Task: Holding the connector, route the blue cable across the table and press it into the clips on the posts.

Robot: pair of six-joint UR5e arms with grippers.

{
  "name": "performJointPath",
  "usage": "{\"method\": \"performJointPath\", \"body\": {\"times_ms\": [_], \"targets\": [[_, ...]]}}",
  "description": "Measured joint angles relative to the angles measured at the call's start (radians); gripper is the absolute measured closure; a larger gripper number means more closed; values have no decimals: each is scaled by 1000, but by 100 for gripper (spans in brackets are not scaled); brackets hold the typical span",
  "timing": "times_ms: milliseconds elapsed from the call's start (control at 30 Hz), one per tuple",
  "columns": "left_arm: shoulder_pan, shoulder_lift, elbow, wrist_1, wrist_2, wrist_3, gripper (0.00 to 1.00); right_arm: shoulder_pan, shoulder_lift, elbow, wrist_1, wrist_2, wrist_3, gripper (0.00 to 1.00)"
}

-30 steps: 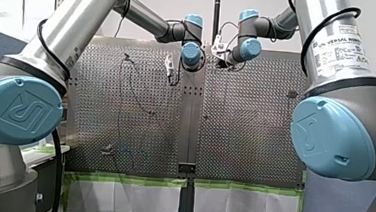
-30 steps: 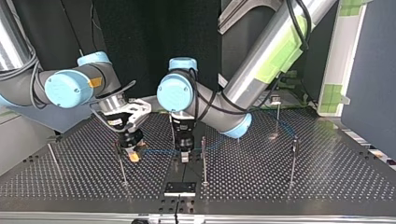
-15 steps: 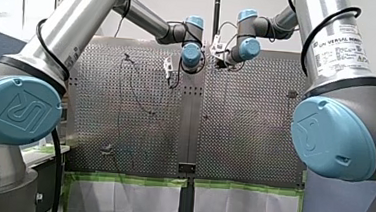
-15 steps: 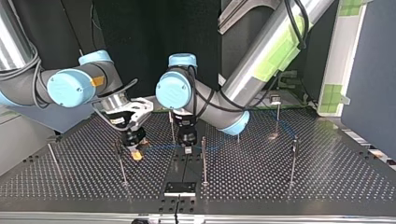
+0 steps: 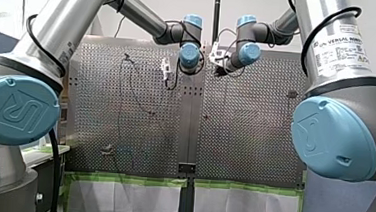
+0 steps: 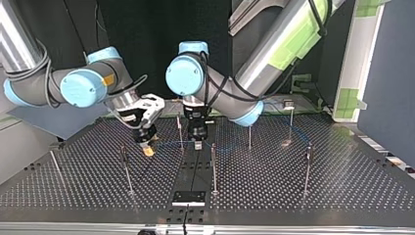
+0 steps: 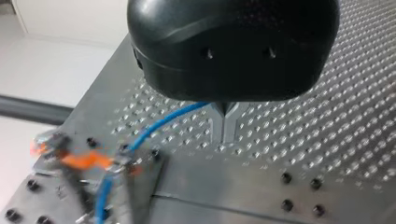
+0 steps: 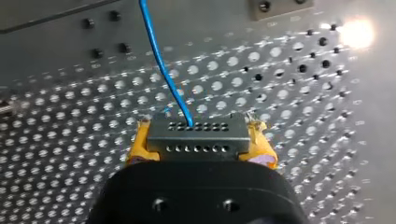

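In the right wrist view my right gripper (image 8: 200,148) is shut on the grey connector (image 8: 196,133), gripped between its yellow pads (image 8: 139,142). The blue cable (image 8: 161,60) leaves the connector and runs ahead over the perforated plate. In the left wrist view my left gripper (image 7: 225,135) has its metal fingers shut on the blue cable (image 7: 161,123), which leads off past an orange blur. In the top view my right gripper (image 6: 147,150) hangs left of my left gripper (image 6: 197,143), with the cable (image 6: 169,144) strung between them past a thin post (image 6: 180,131).
Several thin posts stand on the perforated table (image 6: 342,186), among them one (image 6: 126,169) near my right gripper, one (image 6: 213,169) below my left gripper, and one (image 6: 307,166) further right. A small black plate (image 6: 188,198) lies at the table's near edge.
In the top view both grippers have moved up the view, away from that camera, carrying connector and cable. My right gripper also shifted slightly to the right.
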Motion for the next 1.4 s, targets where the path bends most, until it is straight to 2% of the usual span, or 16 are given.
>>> {"method": "performJointPath", "body": {"times_ms": [267,467,600,833,933,1033,1200,1400], "targets": [[3,0,-77,77,57,-4,100,-6,-19,58,-1,1,-9,100],[17,0,-134,134,71,-8,100,-10,-34,98,-3,3,-12,100],[23,0,-171,172,83,-8,100,-11,-35,108,-3,4,-14,100],[24,-1,-248,248,134,-11,100,-23,-35,160,-14,26,-40,100],[25,-1,-279,279,154,-14,100,-28,-35,194,-35,30,-47,100],[26,-11,-309,309,174,-16,100,-30,-34,226,-63,31,-45,100],[22,-57,-364,366,209,-18,100,-30,-34,282,-117,31,-38,100],[17,-108,-428,420,243,-45,100,-32,-30,337,-178,31,-35,100]]}}
